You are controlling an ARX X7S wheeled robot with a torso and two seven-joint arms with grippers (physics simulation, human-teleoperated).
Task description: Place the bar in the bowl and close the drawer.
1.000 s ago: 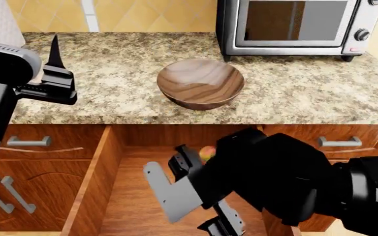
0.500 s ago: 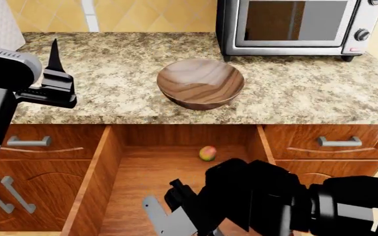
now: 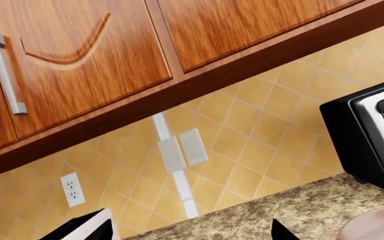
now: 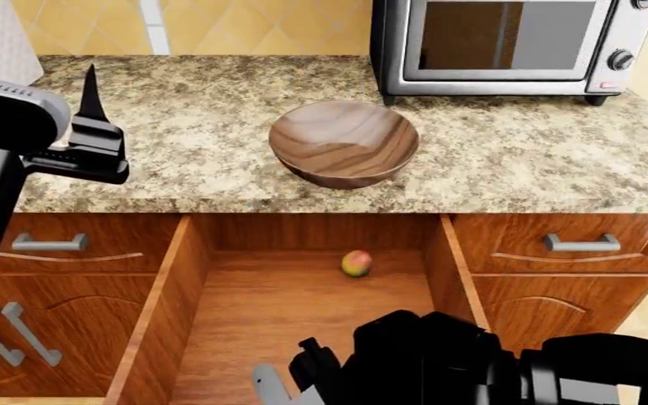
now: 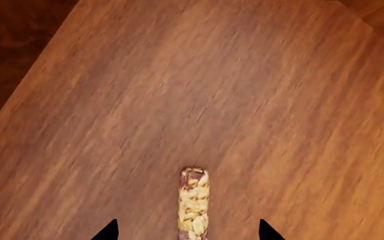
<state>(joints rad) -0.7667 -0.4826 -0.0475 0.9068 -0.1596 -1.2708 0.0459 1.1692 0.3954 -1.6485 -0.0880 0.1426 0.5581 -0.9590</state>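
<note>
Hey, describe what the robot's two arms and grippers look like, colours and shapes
Both arms are bulky, matte black and rounded. The left gripper has black, tapered, pointed fingers and a grey housing behind it. The right arm carries a flat light-grey plate; its fingertips show as black points. No cables or markings visible.

Bowl (image 4: pixel 344 143) on counter (image 4: pixel 212 135) behind open drawer (image 4: pixel 301 312); fruit (image 4: pixel 356 263) inside.

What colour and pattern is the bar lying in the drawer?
Tan-brown and speckled with pale grains, the bar shows best in the right wrist view.
</note>
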